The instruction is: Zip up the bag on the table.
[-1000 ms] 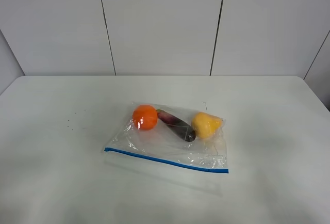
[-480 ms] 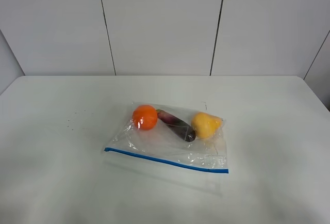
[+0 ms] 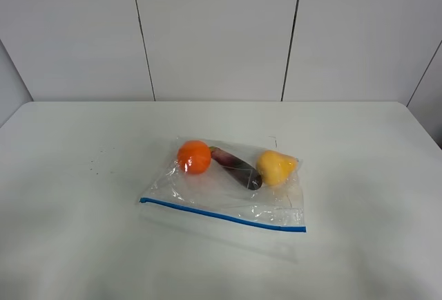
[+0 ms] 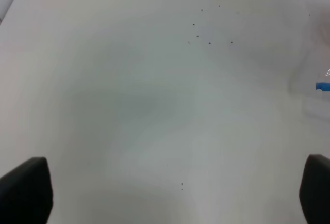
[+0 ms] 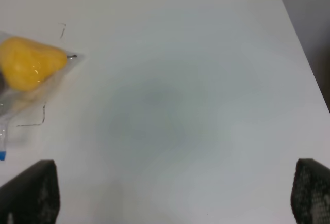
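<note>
The bag [image 3: 228,188] lies flat near the middle of the surface [image 3: 69,210], its blue zipper strip [image 3: 221,215] along the 6 o'clock edge, facing the arms, which suits a pinch-and-slide approach. An orange fruit [image 3: 194,157], a purple eggplant [image 3: 237,167] and a yellow pear [image 3: 276,167] sit toward 12 o'clock, clear of the seal. The left pincer [image 4: 165,193] hangs spread over bare surface, well apart from the strip's end at 3 o'clock (only the tip shows). The right pincer [image 5: 172,193] is likewise spread wide, holding nothing.
</note>
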Controlling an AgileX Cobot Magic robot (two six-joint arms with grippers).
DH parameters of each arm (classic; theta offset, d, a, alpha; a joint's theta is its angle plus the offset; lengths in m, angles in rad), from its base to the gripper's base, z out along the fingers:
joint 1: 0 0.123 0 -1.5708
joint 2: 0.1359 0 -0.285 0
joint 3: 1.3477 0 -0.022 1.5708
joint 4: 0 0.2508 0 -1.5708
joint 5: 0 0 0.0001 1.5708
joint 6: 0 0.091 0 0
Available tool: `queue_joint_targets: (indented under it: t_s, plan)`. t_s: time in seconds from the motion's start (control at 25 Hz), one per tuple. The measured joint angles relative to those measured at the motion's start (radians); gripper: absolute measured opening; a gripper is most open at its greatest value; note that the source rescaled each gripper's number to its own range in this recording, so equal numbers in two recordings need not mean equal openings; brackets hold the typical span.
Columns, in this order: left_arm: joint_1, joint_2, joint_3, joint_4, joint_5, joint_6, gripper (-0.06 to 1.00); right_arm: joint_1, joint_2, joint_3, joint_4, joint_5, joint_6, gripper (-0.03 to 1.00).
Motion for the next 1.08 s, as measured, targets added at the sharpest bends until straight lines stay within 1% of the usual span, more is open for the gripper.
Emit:
queue_joint_targets:
  t_s: [0.24,1.08]
  plan:
    - [0.000,0.000,0.000,0.000,0.000,0.000,1.00,0.000,0.000,0.000,-0.015,0.000,0.023,1.00]
    - [0.000,0.000,0.000,0.000,0.000,0.000,1.00,0.000,0.000,0.000,-0.015,0.000,0.027,1.00]
